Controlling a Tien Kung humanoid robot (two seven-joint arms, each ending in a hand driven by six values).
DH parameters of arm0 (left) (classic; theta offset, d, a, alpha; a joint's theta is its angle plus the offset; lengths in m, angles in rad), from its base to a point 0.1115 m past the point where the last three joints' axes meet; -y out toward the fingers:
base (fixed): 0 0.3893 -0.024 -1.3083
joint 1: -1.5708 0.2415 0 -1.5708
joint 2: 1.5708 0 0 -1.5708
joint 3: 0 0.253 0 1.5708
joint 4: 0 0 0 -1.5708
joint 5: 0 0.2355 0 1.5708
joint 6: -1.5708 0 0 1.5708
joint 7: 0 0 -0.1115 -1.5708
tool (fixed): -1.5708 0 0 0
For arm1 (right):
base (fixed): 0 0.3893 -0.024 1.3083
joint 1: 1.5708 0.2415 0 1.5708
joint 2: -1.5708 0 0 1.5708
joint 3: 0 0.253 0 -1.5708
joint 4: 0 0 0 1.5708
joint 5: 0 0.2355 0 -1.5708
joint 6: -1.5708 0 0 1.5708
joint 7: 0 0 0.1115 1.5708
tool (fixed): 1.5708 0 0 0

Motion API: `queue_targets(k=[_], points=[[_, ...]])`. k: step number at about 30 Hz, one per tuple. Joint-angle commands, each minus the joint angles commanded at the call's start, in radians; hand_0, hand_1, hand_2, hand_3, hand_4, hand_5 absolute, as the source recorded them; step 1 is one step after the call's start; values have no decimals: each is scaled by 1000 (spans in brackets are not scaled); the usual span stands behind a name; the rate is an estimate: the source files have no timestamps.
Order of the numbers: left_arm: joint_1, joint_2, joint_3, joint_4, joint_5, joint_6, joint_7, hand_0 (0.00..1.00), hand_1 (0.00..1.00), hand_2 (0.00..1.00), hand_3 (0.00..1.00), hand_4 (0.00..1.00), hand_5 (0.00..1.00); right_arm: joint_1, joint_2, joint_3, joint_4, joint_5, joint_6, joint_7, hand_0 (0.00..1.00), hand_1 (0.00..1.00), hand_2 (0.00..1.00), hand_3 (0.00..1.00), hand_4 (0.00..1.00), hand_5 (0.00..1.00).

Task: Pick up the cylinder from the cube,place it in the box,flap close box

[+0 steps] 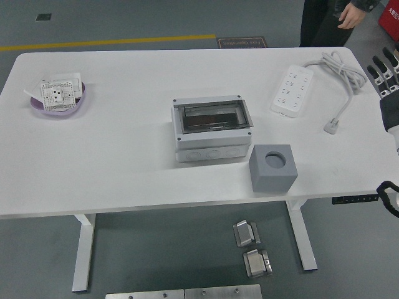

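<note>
While off the table's [124,156] right edge, right hand [386,78] fingers spread, holding nothing.

Grey cube [272,167], white table [124,143]

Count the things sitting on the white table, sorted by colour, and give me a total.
Grey: 2, the box and the cube.
White: 1, the power strip.
Purple: 1, the bowl holding white socket plates.
Total: 4, counting the bowl and its contents as one.
</note>
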Motion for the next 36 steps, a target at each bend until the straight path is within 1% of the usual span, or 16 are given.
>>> queue_targets(k=[5, 13, 21, 36], points=[[-8, 0, 27, 6, -25, -1, 0, 615, 640, 598, 632, 684, 283, 0, -3, 1, 1, 4, 11, 4, 876, 828, 843, 862, 834, 643], [-18, 6, 60, 16, -62, -1, -1, 615, 640, 598, 632, 683, 283, 10, -2, -8, -2, -5, 7, -4, 876, 830, 846, 864, 836, 644], [-31, 7, 66, 15, -60, -3, -1, 616, 640, 598, 632, 682, 285, 6, 1, -25, -4, -11, 1, -12, 884, 836, 850, 871, 838, 645], [-21, 12, 107, 24, -99, -1, 1, 615, 640, 598, 632, 680, 285, -7, 0, -30, -3, -16, -5, -20, 885, 837, 847, 871, 840, 647]])
